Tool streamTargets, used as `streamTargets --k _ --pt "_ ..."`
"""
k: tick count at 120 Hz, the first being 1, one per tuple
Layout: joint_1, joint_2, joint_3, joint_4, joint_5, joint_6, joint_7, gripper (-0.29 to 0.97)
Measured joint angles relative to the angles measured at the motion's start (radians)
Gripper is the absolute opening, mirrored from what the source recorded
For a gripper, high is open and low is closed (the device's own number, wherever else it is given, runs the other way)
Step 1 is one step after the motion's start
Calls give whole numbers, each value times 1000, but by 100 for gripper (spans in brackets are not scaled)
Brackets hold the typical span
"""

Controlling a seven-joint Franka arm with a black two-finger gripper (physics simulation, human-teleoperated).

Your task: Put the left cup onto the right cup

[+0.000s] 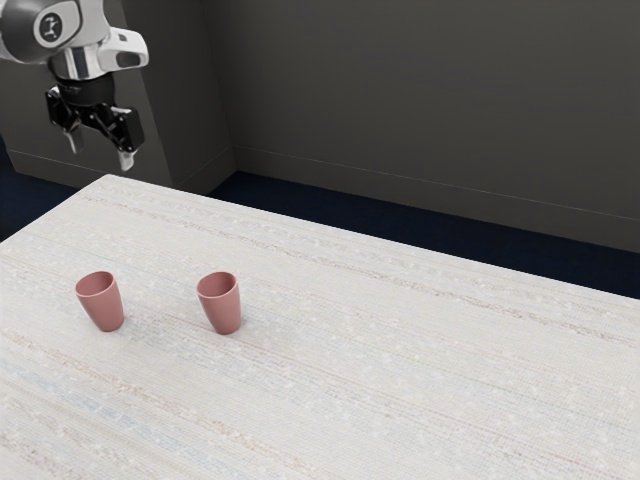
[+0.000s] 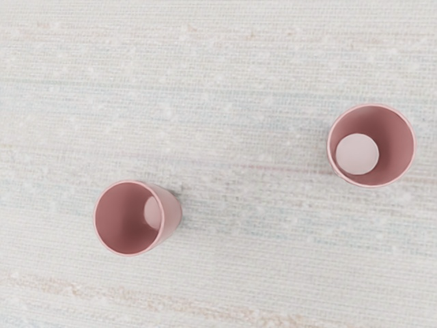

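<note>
Jaws hang apart and empty, high over the table point(image 1: 400, 380) edge. The pink cup point(image 1: 100, 300) at the exterior view's left stands upright, near the second pink cup point(image 1: 219, 302) but apart. Grasping, lifting and stacking all remain.

No words, numbers or brand names can be read. There is 1 mark only, a pale emblem point(image 1: 52, 25) on the arm's dark round joint cap point(image 1: 42, 36), above the gripper point(image 1: 98, 148) and too small to make out.
</note>
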Motion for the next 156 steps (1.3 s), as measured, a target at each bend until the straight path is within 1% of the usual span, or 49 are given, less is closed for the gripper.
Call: streamTargets --k 39,57,72,92,110,134,156 --pt "8 3 0 -3 -1 3 11 68" --pt "48 3 -3 -18 -3 4 15 68" --pt "54 4 -4 -40 -14 4 18 68" --pt "77 6 -6 -94 -64 4 19 68" --pt "118 22 -6 -150 -115 6 18 68" --pt "189 45 -6 -236 -158 31 13 68" --pt "235 98 -6 -282 -175 80 13 68"
